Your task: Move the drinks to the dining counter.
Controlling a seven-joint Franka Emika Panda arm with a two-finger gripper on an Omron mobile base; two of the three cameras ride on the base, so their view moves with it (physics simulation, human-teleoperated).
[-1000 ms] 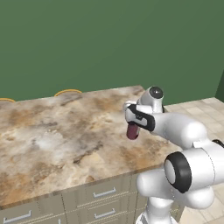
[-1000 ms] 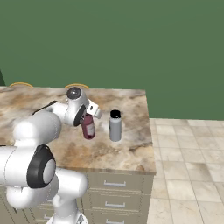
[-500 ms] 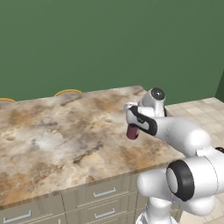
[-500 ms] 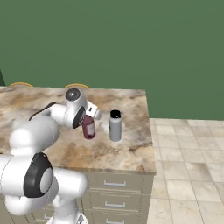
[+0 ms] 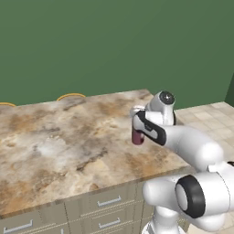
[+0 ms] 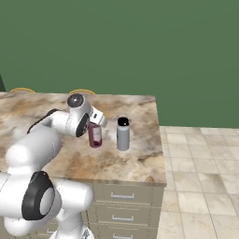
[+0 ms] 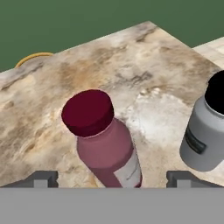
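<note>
the dark red bottle [image 7: 107, 146] has a rounded red cap and a translucent wine-coloured body with a pale label low on its side; any print on it is too small to read. it stands upright on the dining counter [image 6: 135, 161], near the right end of the top. the gripper [image 7: 111, 177] sits around it with a finger tip [image 7: 41, 178] well off to each side, spread and not touching the bottle. in the right base view the red bottle [image 6: 94, 135] is partly covered by the hand. the pale grey bottle [image 6: 123, 134] stands just beside it, apart, with a black cap and a dark label band [image 7: 194, 143] whose writing is unreadable. open marbled stone stretches away to the left [image 5: 50, 141], while the counter's right edge lies near the grey bottle, with tiled floor [image 6: 200, 177] beyond. silver-handled drawers [image 6: 122, 196] run along the front.
</note>
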